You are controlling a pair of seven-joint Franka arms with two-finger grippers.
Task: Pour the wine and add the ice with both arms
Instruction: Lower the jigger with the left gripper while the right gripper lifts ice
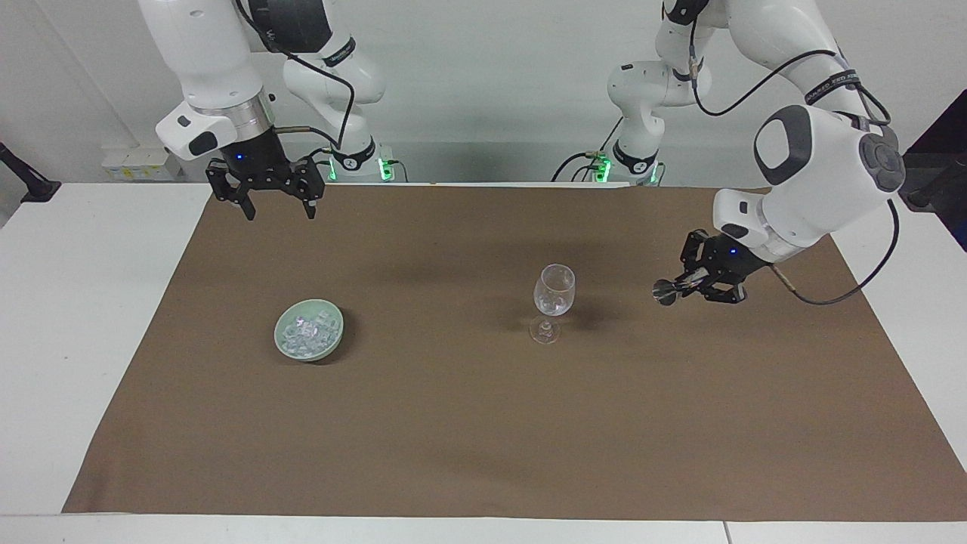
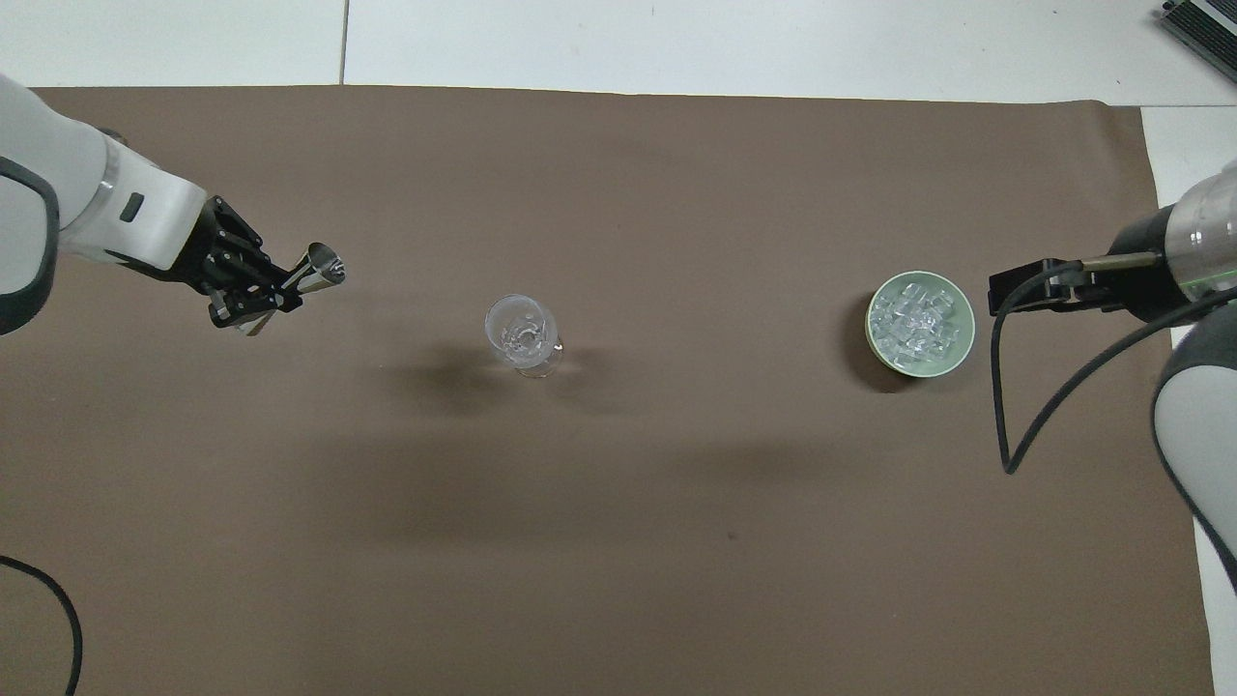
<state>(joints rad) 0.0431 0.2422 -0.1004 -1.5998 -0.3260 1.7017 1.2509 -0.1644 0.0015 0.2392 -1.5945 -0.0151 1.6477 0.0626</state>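
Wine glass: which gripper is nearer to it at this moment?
Left. The left gripper, shut on a metal jigger, hangs beside the wine glass. The right gripper is raised above the mat, nearer the ice bowl.

Under the right gripper [image 1: 276,211] lies bare brown mat [image 1: 483,438]; the green bowl [image 1: 281,336] of ice [image 1: 306,332] sits lower on the table, apart from it. Between the left gripper [image 1: 691,281] (clamped on a steel jigger [image 1: 666,291]) and that bowl, only the upright wine glass [image 1: 554,298] stands, with open mat around it.
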